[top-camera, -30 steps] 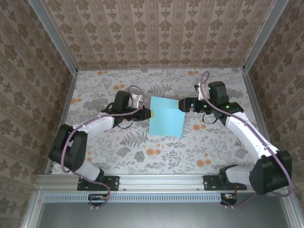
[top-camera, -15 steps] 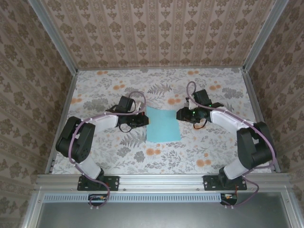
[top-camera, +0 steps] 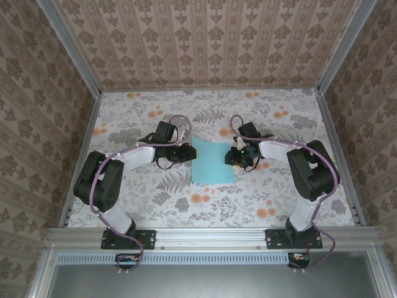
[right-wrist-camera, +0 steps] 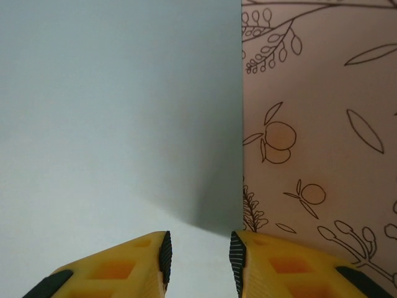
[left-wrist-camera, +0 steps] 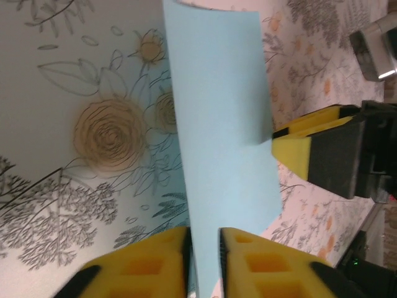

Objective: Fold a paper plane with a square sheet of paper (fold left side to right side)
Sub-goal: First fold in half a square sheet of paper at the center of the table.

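The square sheet of paper point(top-camera: 213, 161) is plain cyan-blue and sits at the middle of the floral table. My left gripper point(top-camera: 188, 153) is at its left edge. In the left wrist view the paper point(left-wrist-camera: 217, 93) rises as a curved strip and runs down between the yellow fingers of the left gripper point(left-wrist-camera: 203, 239). Those jaws stand slightly apart and do not pinch the sheet. My right gripper point(top-camera: 236, 159) is at the paper's right edge, and one of its yellow fingers point(left-wrist-camera: 298, 146) shows beside the sheet. Seen from the right wrist, the right gripper point(right-wrist-camera: 200, 245) stands narrowly open over the paper point(right-wrist-camera: 118, 112), straddling its straight right edge.
The floral tabletop point(top-camera: 155, 205) spreads around the sheet. Patterned walls point(top-camera: 37, 124) and aluminium posts close in the left, right and back sides. A metal rail point(top-camera: 211, 234) with both arm bases runs along the near edge.
The right gripper swung left to the paper's right edge and narrowed from wide open. The left jaws parted slightly from shut. The sheet came down and shifted a little toward me.
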`<action>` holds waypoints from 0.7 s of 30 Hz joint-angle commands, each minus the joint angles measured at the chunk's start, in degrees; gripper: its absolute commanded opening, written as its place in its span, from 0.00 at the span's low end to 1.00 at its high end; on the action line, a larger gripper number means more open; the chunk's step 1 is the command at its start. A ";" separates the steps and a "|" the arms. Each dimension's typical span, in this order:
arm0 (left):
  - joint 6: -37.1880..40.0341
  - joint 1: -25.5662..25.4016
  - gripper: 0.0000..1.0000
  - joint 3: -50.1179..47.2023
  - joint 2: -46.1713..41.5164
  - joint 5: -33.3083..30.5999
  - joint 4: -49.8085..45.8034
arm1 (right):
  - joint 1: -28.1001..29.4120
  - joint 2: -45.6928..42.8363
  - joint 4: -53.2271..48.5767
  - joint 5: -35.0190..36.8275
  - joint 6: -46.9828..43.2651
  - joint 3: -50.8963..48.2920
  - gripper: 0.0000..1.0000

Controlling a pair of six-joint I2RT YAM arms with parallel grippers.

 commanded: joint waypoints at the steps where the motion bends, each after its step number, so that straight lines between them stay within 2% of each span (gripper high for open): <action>1: -1.60 -1.05 0.32 2.58 1.68 3.69 2.68 | 0.74 1.44 -1.48 2.52 1.10 -0.62 0.35; 7: -3.28 -3.38 0.49 6.03 5.67 5.54 5.61 | 0.66 -0.17 4.28 0.96 2.60 -4.77 0.36; 12: -3.77 -4.72 0.56 8.20 8.80 5.88 6.35 | -0.07 -3.76 9.38 -0.86 3.75 -7.26 0.37; 15: -3.68 -5.23 0.58 8.73 9.84 5.77 6.24 | -1.37 -7.35 12.78 -2.32 4.66 -8.86 0.38; 21: -3.70 -5.69 0.55 9.43 10.67 5.29 6.15 | -3.24 -11.79 19.55 -9.13 6.61 -10.67 0.53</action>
